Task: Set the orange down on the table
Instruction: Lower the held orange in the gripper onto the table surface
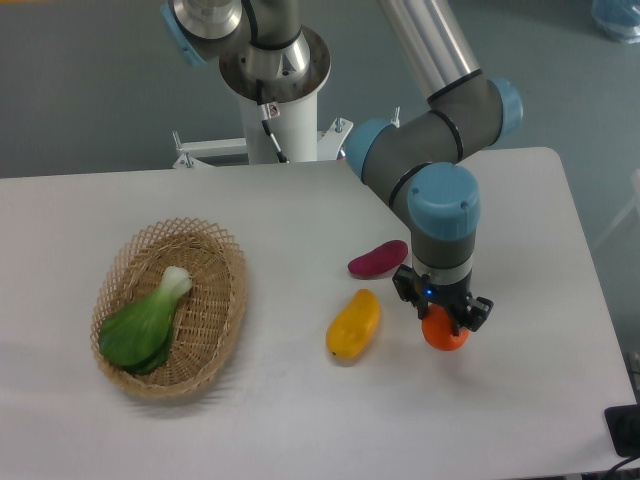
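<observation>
At the table (300, 420), right of centre: your gripper (441, 318) with the orange (445, 337).
Your fingers pinch the orange from above; contact with the surface is not discernible. Just left of it lies a yellow fruit (353, 325), with a purple vegetable (378, 259) behind that. Well apart, at your far left, a wicker basket (215, 320) holds a green leafy vegetable (145, 325).

Grey floor (90, 90) behind the desk, light's soft and even, something blue (615, 18) up in the corner.
</observation>
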